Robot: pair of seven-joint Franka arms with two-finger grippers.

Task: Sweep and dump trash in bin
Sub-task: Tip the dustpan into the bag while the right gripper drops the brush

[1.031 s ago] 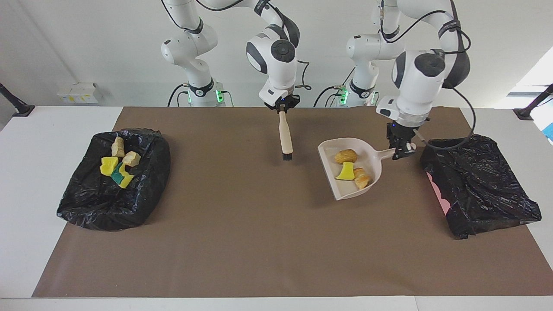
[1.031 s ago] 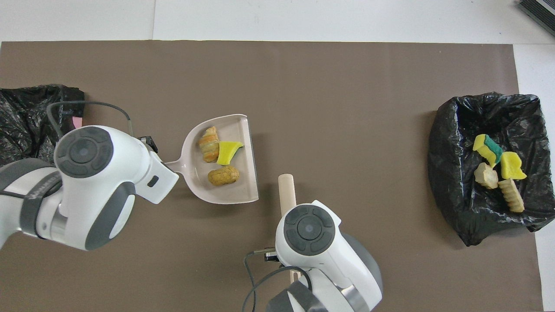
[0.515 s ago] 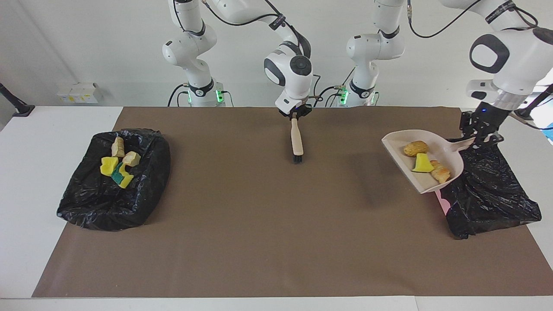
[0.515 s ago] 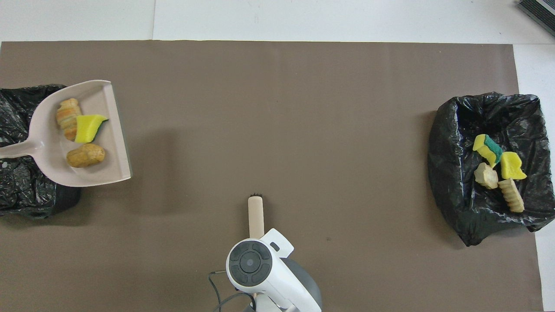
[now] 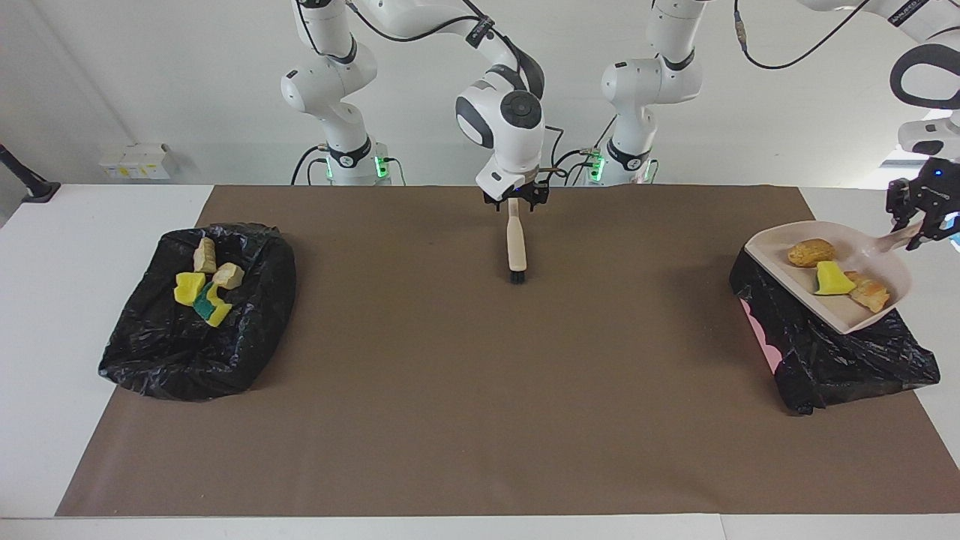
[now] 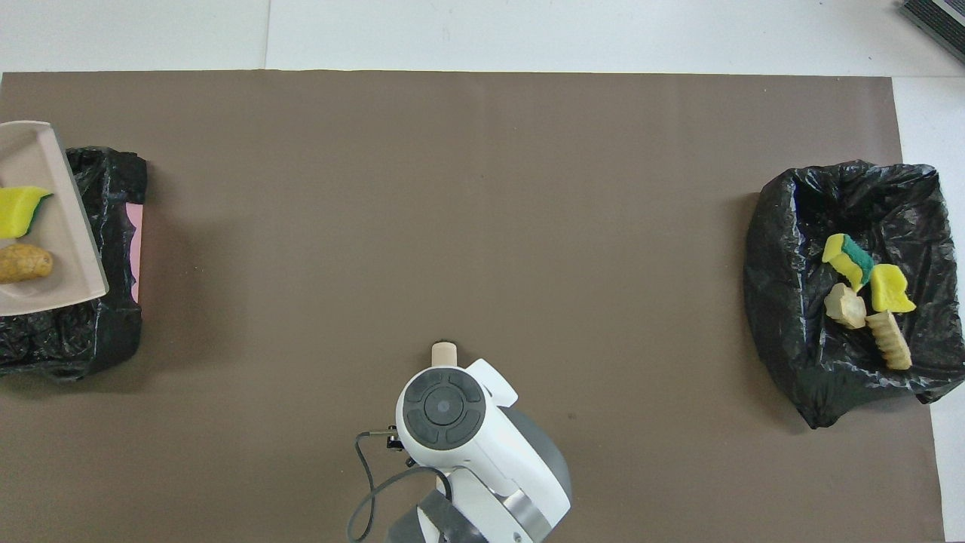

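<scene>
Dustpan (image 6: 45,219) cut off; right gripper (image 5: 514,202) fingers perhaps open.

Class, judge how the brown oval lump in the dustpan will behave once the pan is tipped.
Rounded, the brown oval lump will probably roll out readily. The dustpan looks smooth, so little should hold it.

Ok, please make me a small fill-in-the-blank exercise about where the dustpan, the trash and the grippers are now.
1. The left gripper holds the dustpan by its ____.
2. The dustpan carries ____ scraps of trash.
3. It hangs over the black bin at the ____ arm's end of the table.
4. The right gripper is at the handle of the ____.

Missing words: handle; three; left; brush.
</scene>
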